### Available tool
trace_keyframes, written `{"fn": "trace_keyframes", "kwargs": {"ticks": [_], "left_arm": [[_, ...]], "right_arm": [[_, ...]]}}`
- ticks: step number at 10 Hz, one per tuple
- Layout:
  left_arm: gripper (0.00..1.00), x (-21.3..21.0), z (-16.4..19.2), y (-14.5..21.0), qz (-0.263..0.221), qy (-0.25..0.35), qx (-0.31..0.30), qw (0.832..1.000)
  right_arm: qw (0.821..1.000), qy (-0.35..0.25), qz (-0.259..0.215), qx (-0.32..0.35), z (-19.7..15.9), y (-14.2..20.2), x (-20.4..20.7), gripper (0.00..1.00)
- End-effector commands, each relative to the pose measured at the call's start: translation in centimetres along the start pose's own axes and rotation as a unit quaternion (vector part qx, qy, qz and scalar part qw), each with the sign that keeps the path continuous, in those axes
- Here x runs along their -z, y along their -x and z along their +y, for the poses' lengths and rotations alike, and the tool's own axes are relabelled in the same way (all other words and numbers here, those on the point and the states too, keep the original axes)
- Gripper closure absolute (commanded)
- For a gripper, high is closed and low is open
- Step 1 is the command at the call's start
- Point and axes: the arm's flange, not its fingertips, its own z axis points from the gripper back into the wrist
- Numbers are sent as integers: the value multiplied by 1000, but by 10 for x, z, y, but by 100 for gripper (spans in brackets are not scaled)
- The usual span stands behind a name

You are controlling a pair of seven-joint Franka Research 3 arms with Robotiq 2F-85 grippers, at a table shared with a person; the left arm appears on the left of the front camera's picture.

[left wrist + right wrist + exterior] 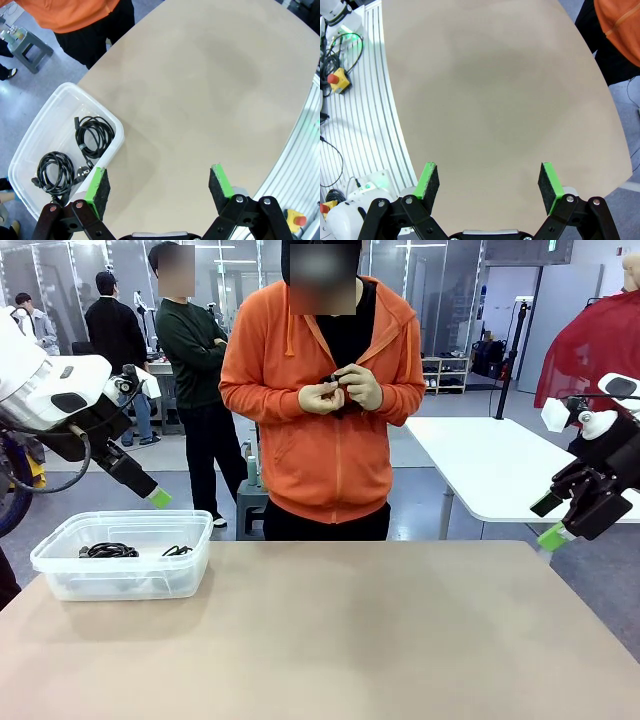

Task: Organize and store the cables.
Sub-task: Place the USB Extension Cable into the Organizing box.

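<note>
Two cables lie coiled in a clear plastic bin (120, 580) at the table's left: one bundle (108, 550) and a smaller one (177, 550). In the left wrist view the same bin (47, 130) shows both black coils (95, 135) (55, 172). The person in an orange hoodie stands at the far side, both hands at chest height winding another black cable (338, 388). My left gripper (155, 496) hangs open above the bin, jaws wide and empty (160, 182). My right gripper (550, 521) hovers open off the table's right edge, nothing between its pads (490, 182).
The tan table (350, 630) is bare apart from the bin. A white table (500, 460) stands behind at the right, and people stand at the back left. A red emergency button (337, 80) sits on the ribbed base beside the table.
</note>
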Motion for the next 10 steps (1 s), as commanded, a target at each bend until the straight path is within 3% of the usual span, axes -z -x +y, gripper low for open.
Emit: {"fn": "trace_keyframes", "kwargs": {"ticks": [1,10], "left_arm": [[0,1,0,0,3,-5,-1,1000],[0,1,0,0,3,-5,-1,1000]], "right_arm": [[1000,3,-2,3,-2,-2,1,0],[1000,3,-2,3,-2,-2,1,0]]}}
